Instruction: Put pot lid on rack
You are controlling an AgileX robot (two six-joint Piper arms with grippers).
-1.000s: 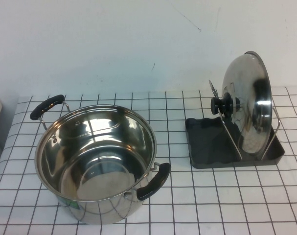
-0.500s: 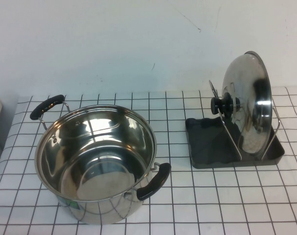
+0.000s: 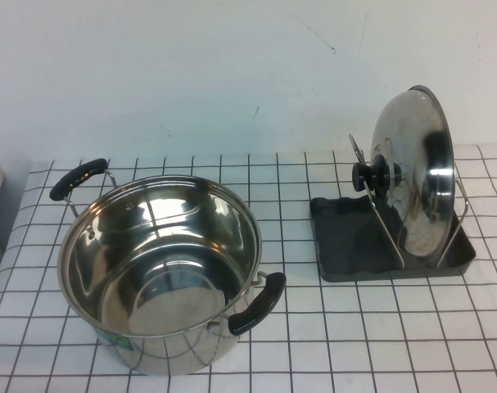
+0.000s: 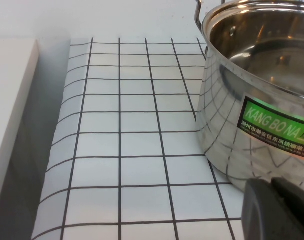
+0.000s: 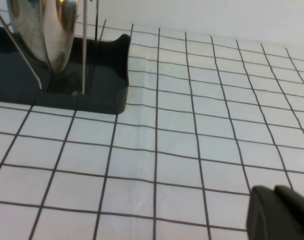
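- Left gripper (image 4: 279, 207) — seen only in the left wrist view, at the lower right corner of that frame; its dark fingers are pressed together on nothing, just beside the labelled wall of the pot (image 4: 252, 90). The gridded cloth (image 4: 131, 145) beside it lies open as far as the cloth's edge, where a pale raised surface (image 4: 11, 110) begins.
- Right gripper (image 5: 282, 212) — seen only in the right wrist view, at the lower right corner of that frame; fingers pressed together, holding nothing, with bare grid squares between it and the rack (image 5: 61, 80).
- Pot (image 3: 160, 270) — lower left of the high view, near the front edge of the frame, standing open and uncovered. One black handle (image 3: 259, 303) points toward the lower centre, the other (image 3: 78, 178) toward the upper left.
- Gridded cloth (image 3: 314, 327) — a free strip runs between pot and rack; the lower right of the high view is likewise open.
- Rack (image 3: 346, 237) — dark tray at right of the high view, well apart from the pot; its wavy rim faces the pot.
- Pot lid (image 3: 416, 176) — stands on edge in the rack, tilted slightly, held between the upright wire loops (image 3: 387, 233); its black knob (image 3: 371, 175) points left toward the pot.
- Wall (image 3: 232, 74) — pale, at the far edge of the cloth, just behind the lid's upper rim.
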